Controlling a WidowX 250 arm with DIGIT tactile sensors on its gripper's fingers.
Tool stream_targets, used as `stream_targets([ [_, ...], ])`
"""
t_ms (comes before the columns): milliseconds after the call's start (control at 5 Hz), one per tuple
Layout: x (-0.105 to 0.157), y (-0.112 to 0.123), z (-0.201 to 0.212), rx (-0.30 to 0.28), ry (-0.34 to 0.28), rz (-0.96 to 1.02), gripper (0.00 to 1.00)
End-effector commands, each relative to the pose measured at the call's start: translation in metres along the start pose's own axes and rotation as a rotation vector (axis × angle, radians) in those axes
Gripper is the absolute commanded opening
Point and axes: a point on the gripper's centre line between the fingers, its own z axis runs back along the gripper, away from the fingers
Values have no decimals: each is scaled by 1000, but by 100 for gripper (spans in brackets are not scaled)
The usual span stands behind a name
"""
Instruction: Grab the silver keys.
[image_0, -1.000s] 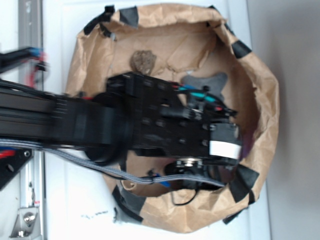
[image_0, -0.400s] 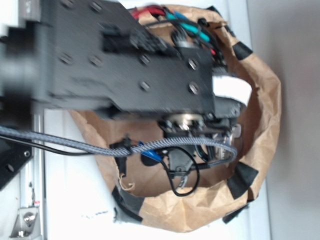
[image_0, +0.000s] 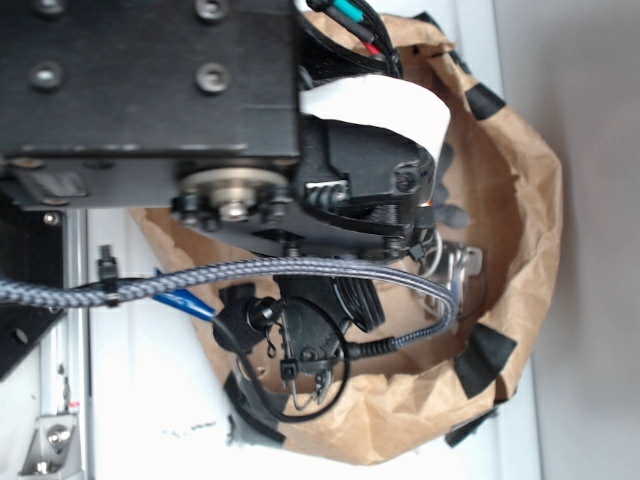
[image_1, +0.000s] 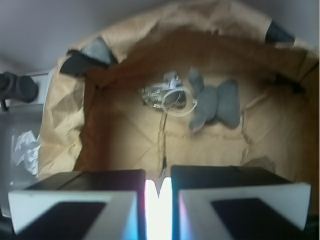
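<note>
**Paper, metal, plush**

The silver keys (image_1: 162, 92) are shiny metal on a pale, glossy wire loop. The bag (image_1: 120, 135) is creased, matt brown paper patched with black tape. The grey toy (image_1: 220, 102) looks soft, matt cloth.

The exterior view looks straight down from above, so close to the arm (image_0: 150, 90) that its black body fills the upper left and centre of the frame; only the right and lower rim of the brown paper bag (image_0: 520, 200) shows around it, with white tabletop (image_0: 140, 400) at lower left. The wrist view sits on the arm itself, just behind the hand (image_1: 159, 200), whose two blocks cross the bottom edge, and faces forward and down into the bag's (image_1: 125, 145) interior. Both views share the bag, its black tape patches, and the silver keys (image_0: 455, 265) (image_1: 167, 95), at right-centre outside, upper centre from the wrist.
</note>
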Motion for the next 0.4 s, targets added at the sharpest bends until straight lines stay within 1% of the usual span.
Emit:
stream_targets([
  [0,5,-20,-21,18,-107,-201,100],
  [200,9,-19,-47,80,-103,-234,100],
])
